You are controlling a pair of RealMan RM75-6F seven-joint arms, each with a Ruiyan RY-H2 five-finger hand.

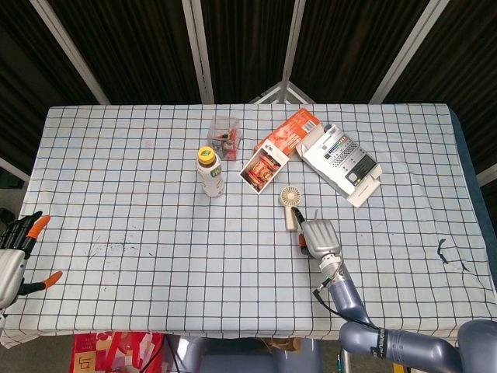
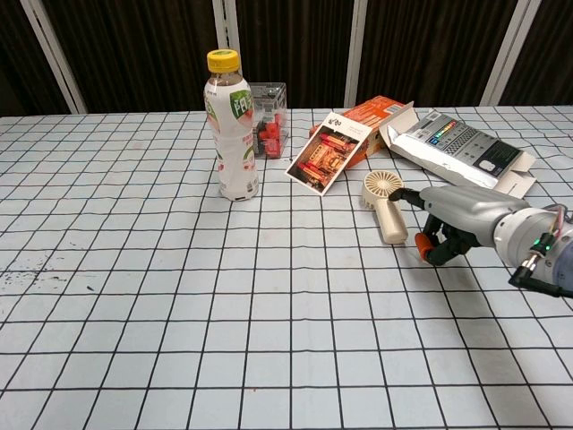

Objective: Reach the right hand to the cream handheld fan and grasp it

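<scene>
The cream handheld fan [image 1: 291,205] [image 2: 386,208] lies flat on the checked tablecloth, round head toward the boxes, handle toward me. My right hand [image 1: 318,237] [image 2: 452,222] hovers just right of the handle, fingers spread and holding nothing; a dark fingertip reaches near the fan's head and the orange-tipped thumb [image 2: 423,244] sits close to the handle's end without clearly touching it. My left hand [image 1: 14,256] rests open at the table's left front corner, seen only in the head view.
A yellow-capped drink bottle [image 2: 231,125] stands left of the fan. Behind the fan lie an orange snack box [image 2: 345,140], a white open box [image 2: 461,150] and a small clear container [image 2: 267,120]. The table's front edge is near my right forearm.
</scene>
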